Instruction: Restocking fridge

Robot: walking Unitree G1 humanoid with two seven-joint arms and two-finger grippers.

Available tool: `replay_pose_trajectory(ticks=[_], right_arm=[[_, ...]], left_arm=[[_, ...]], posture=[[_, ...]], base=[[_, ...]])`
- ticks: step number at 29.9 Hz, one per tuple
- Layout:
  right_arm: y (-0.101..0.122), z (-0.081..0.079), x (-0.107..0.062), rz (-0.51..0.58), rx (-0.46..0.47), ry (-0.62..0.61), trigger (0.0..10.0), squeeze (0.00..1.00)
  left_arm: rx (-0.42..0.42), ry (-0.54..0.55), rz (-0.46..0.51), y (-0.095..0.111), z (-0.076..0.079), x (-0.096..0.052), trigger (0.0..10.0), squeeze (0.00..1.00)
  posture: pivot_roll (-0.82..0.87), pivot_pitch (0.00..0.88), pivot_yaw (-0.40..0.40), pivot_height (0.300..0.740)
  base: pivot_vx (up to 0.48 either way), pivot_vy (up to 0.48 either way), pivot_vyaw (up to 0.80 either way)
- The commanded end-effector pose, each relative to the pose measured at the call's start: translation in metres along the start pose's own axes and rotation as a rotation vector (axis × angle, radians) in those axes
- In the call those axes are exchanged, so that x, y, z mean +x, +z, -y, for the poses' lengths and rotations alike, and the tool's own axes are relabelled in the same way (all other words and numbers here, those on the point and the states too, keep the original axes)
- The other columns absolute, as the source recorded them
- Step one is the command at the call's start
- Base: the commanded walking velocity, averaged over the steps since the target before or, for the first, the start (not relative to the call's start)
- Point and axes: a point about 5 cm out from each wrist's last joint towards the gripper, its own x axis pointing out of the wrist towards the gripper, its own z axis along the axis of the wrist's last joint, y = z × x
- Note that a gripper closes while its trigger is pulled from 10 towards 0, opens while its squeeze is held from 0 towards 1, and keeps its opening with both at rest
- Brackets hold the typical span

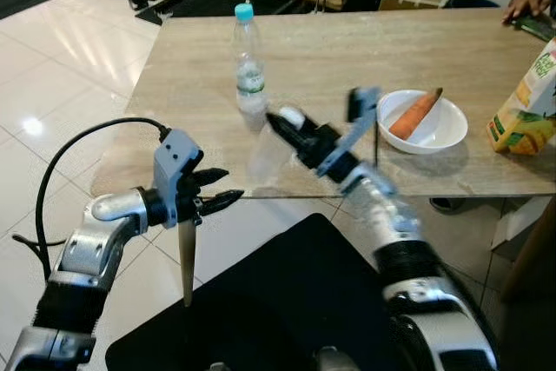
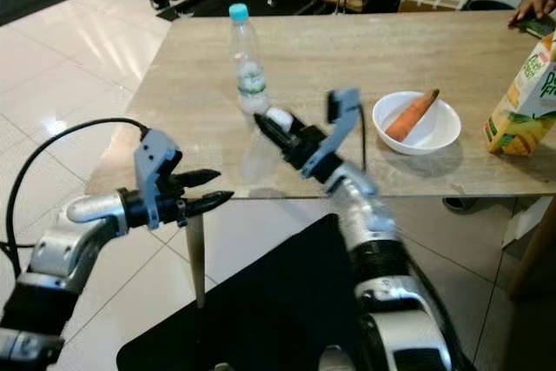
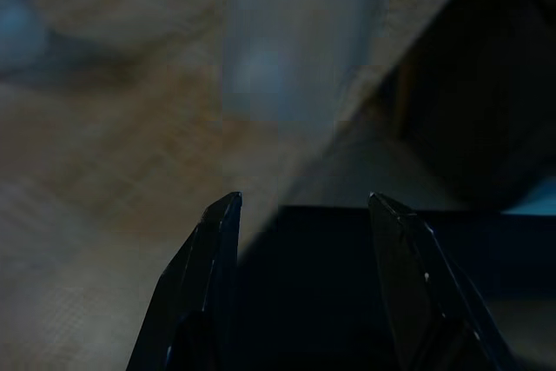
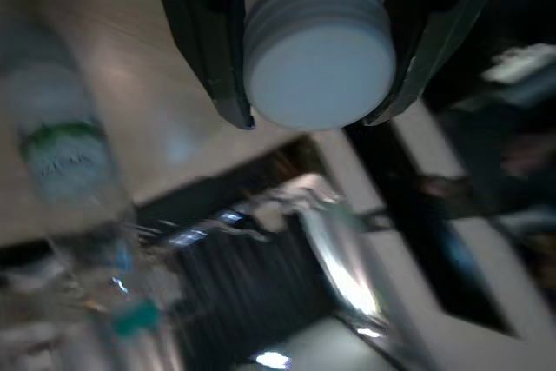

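I judge the restock barely begun: on the desk (image 1: 330, 58) still stand the juice carton (image 1: 526, 110), the water bottle (image 1: 249, 71) and a bowl (image 1: 426, 132) holding a carrot (image 1: 415, 114). My right pincer (image 1: 282, 128) is clamped on a white-capped clear bottle (image 4: 320, 65) at the near edge; my left pincer (image 1: 224, 188) hangs slightly open, empty, below it.

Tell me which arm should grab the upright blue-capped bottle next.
Left, I'd judge. The left gripper is open, holds nothing, and hangs by the table's near edge. The right gripper is shut on a white-capped bottle, so it's occupied. The blue-capped bottle stands just beyond.
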Motion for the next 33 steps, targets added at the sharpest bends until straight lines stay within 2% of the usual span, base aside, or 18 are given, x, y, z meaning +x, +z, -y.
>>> replay_pose_trajectory(ticks=[1,2,3,5,6,7,11,15,18,20,23,25,28,29,30,31,32,33], right_arm=[[0.003,-0.010,-0.011,-0.017,0.040,0.103,0.0,0.00],[0.003,-0.010,-0.011,-0.017,0.040,0.103,0.0,0.00],[0.002,-0.012,-0.024,-0.082,0.023,0.143,0.0,0.00],[0.000,-0.013,-0.029,-0.115,0.012,0.152,0.0,0.00],[-0.008,-0.014,-0.041,-0.199,-0.002,0.168,0.0,0.00],[-0.008,-0.014,-0.041,-0.199,-0.002,0.168,0.0,0.00],[-0.034,-0.013,-0.072,-0.440,-0.042,0.164,0.0,0.00],[-0.046,-0.010,-0.084,-0.520,-0.070,0.130,0.0,0.00],[-0.081,0.002,-0.118,-0.623,-0.049,-0.046,0.0,0.00],[-0.099,0.008,-0.136,-0.651,-0.050,-0.173,0.0,0.00],[-0.108,0.012,-0.145,-0.657,-0.067,-0.256,0.0,0.00],[-0.126,0.020,-0.165,-0.688,-0.108,-0.454,0.0,0.00],[-0.126,0.020,-0.165,-0.688,-0.108,-0.454,0.0,0.00],[-0.140,0.021,-0.180,-0.750,-0.139,-0.551,0.0,0.00],[-0.140,0.021,-0.180,-0.750,-0.139,-0.551,0.0,0.00],[-0.152,0.020,-0.195,-0.800,-0.165,-0.658,0.0,0.00],[-0.152,0.020,-0.195,-0.800,-0.165,-0.658,0.0,0.00],[-0.161,0.019,-0.208,-0.818,-0.169,-0.788,0.0,0.00]], left_arm=[[-0.032,-0.060,-0.003,-0.005,0.011,0.000,10.0,0.00],[-0.032,-0.060,-0.003,-0.005,0.011,0.000,10.0,0.00],[-0.052,-0.098,-0.010,-0.009,0.020,0.000,10.0,0.00],[-0.062,-0.112,-0.017,-0.011,0.023,-0.001,10.0,0.00],[-0.077,-0.125,-0.040,-0.019,0.030,-0.001,10.0,0.00],[-0.077,-0.125,-0.040,-0.019,0.030,-0.001,10.0,0.00],[-0.096,-0.062,-0.132,-0.051,0.037,0.000,10.0,0.00],[-0.094,-0.001,-0.174,-0.069,0.038,0.000,10.0,0.00],[-0.181,0.202,-0.213,-0.114,0.040,-0.006,10.0,0.00],[-0.211,0.283,-0.269,-0.138,0.047,-0.012,10.0,0.00],[-0.233,0.330,-0.298,-0.150,0.050,-0.017,10.0,0.00],[-0.288,0.463,-0.348,-0.175,0.056,-0.027,10.0,0.00],[-0.288,0.463,-0.348,-0.175,0.056,-0.027,10.0,0.00],[-0.318,0.549,-0.417,-0.192,0.061,-0.034,10.0,0.00],[-0.318,0.549,-0.417,-0.192,0.061,-0.034,10.0,0.00],[-0.349,0.614,-0.486,-0.208,0.070,-0.043,10.0,0.00],[-0.349,0.614,-0.486,-0.208,0.070,-0.043,10.0,0.00],[-0.380,0.671,-0.557,-0.223,0.080,-0.052,10.0,0.00]], posture=[[-0.14,0.124,0.052,0.725],[-0.14,0.124,0.052,0.725],[-0.15,0.127,0.055,0.725],[-0.15,0.127,0.055,0.725],[-0.15,0.128,0.058,0.725],[-0.15,0.128,0.058,0.725],[-0.15,0.129,0.058,0.725],[-0.15,0.128,0.059,0.725],[-0.16,0.117,0.058,0.725],[-0.16,0.116,0.060,0.725],[-0.16,0.112,0.061,0.725],[-0.16,0.100,0.062,0.725],[-0.16,0.100,0.062,0.725],[-0.16,0.100,0.062,0.725],[-0.16,0.100,0.062,0.725],[-0.17,0.092,0.061,0.725],[-0.17,0.092,0.061,0.725],[-0.17,0.082,0.061,0.725]], base=[[0.000,0.000,0.00],[0.000,0.000,0.00],[0.000,0.000,0.00],[0.000,0.000,0.00],[0.000,0.000,0.00],[0.000,0.000,0.00],[0.000,0.000,0.00],[0.000,0.000,0.00],[0.000,0.000,0.00],[0.000,0.000,0.00],[0.000,0.000,0.00],[0.000,0.000,0.00],[0.000,0.000,0.00],[0.000,0.000,0.00],[0.000,0.000,0.00],[0.000,0.000,0.00],[0.000,0.000,0.00],[0.000,0.000,0.00]])
